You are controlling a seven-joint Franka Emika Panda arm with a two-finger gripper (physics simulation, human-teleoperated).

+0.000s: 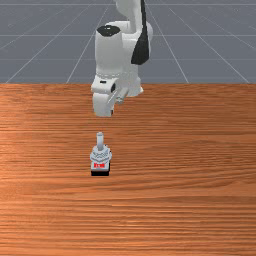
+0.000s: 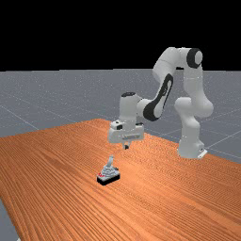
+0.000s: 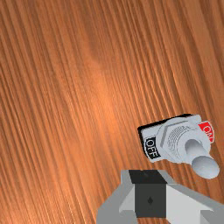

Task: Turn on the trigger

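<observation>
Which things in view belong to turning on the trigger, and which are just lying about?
For the job:
- toggle switch
- its lever
- ON label
- gripper

Just setting:
- wooden table
- grey floor

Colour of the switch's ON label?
The ON label is red with white letters; the wrist view shows it best.

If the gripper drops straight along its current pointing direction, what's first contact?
Probably the table. In the far view the gripper points down, its tip to the right of the toggle switch, so it likely misses. Margin looks slim and depth is unclear.
</observation>
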